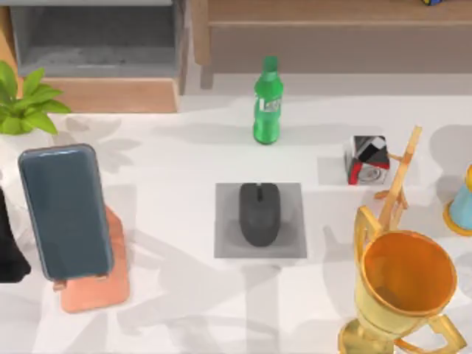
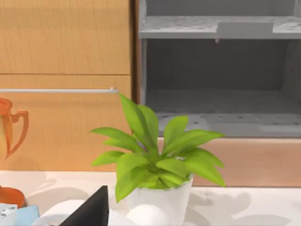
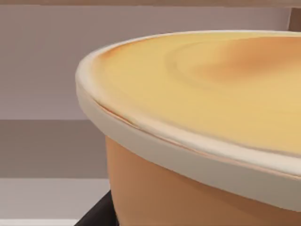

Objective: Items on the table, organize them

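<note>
The dark blue-grey smartphone (image 1: 65, 210) leans upright on a copper-coloured stand (image 1: 99, 287) at the left of the white table (image 1: 177, 317). The black oval mouse (image 1: 259, 213) lies on a grey square mat (image 1: 291, 247) in the middle. A black part of my left gripper (image 1: 9, 243) sits at the table's left edge, just left of the phone and apart from it; a dark wedge of it (image 2: 91, 212) also shows in the left wrist view. A dark sliver of my right gripper (image 3: 99, 213) is close against an orange vessel with a pale rim (image 3: 197, 155).
A green bottle (image 1: 268, 102) stands behind the mat. At the right are a red, white and black cube (image 1: 366, 159), a wooden easel (image 1: 398, 181) and a big gold trophy (image 1: 404, 284). A potted plant (image 1: 26, 103) stands at the back left, in front of brown furniture (image 1: 332, 29).
</note>
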Robot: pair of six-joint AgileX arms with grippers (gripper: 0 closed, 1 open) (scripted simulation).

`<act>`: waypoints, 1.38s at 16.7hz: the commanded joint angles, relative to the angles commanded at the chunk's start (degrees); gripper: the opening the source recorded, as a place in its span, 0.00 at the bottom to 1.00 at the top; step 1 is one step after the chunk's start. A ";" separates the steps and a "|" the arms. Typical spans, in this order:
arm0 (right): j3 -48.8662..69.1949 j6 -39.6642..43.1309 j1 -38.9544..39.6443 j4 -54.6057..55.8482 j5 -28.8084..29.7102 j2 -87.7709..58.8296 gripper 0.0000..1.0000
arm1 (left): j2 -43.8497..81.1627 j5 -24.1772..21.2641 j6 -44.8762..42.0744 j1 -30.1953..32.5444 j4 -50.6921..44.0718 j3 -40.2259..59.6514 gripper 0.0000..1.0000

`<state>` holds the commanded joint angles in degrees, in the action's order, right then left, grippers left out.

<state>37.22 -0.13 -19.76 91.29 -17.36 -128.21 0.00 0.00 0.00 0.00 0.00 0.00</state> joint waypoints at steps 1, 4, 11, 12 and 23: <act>0.00 0.00 0.00 0.00 0.00 0.00 0.17 | 0.00 0.00 0.00 0.00 0.00 0.00 1.00; 0.00 0.00 0.00 0.00 0.00 0.00 0.00 | 0.00 0.00 0.00 0.00 0.00 0.00 1.00; 0.00 0.00 0.00 0.00 0.00 0.00 0.00 | 0.00 0.00 0.00 0.00 0.00 0.00 1.00; -0.05 -0.08 -0.10 0.00 -0.01 0.04 0.00 | 0.00 0.00 0.00 0.00 0.00 0.00 1.00; -0.25 -0.20 -0.09 -2.20 -0.05 2.51 0.00 | 0.00 0.00 0.00 0.00 0.00 0.00 1.00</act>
<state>36.97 -0.33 -19.85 89.09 -17.40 -125.70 0.00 0.00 0.00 0.00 0.00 0.00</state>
